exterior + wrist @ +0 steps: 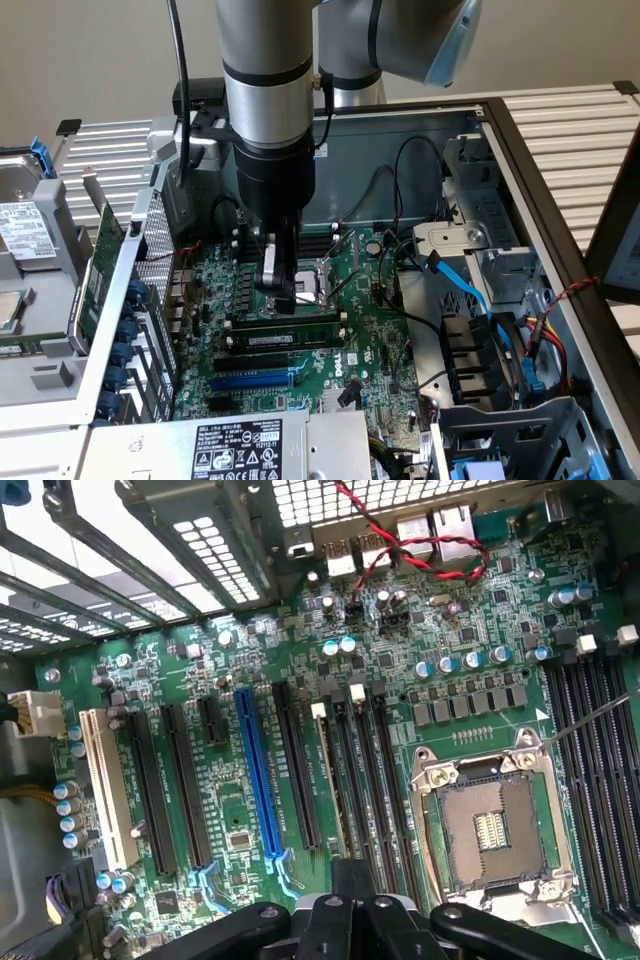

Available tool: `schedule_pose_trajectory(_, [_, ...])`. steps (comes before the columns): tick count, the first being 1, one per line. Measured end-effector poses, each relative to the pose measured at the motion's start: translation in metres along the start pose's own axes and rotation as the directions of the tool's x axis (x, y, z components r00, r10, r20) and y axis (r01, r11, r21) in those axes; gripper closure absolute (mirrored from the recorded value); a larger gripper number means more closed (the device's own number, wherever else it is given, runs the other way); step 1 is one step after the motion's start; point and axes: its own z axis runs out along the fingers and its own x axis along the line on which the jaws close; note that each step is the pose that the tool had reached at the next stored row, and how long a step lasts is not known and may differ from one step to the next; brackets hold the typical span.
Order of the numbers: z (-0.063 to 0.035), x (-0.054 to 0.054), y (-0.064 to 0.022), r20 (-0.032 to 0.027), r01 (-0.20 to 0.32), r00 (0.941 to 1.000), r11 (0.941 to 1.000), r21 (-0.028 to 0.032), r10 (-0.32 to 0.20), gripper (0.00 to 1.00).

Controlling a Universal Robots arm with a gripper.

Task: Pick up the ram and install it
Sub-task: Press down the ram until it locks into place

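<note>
ram [287, 322] in slot, pincer [280, 290] above — motherboard [380, 350] beneath

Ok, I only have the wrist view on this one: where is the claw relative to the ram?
Observer: The shut claw hangs right over the ram, which stands upright beside the socket.
Operator: Any other stick fitted?
Observer: Yes, a white-labelled stick stands right next to it.
Operator: Anything outside the case?
Observer: A hard drive lies at the exterior view's left.

Even bright room light, soft shadows inside case, slight wrist-view blur
</note>
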Motion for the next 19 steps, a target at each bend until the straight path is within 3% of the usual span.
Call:
schedule_pose_trajectory(5, [0.0000,0.0000,0.0000,-0.0004,-0.073,0.9974,0.9973,-0.0025,0.073,0.90])
schedule_pose_trajectory(10, [0.0000,0.0000,0.0000,-0.0009,-0.149,0.9889,0.9889,-0.0050,0.149,0.90])
schedule_pose_trajectory(14, [0.0000,0.0000,0.0000,-0.0015,-0.210,0.9778,0.9778,-0.0071,0.210,0.90])
schedule_pose_trajectory(19, [0.0000,0.0000,0.0000,-0.0024,-0.284,0.9589,0.9588,-0.0095,0.284,0.90])
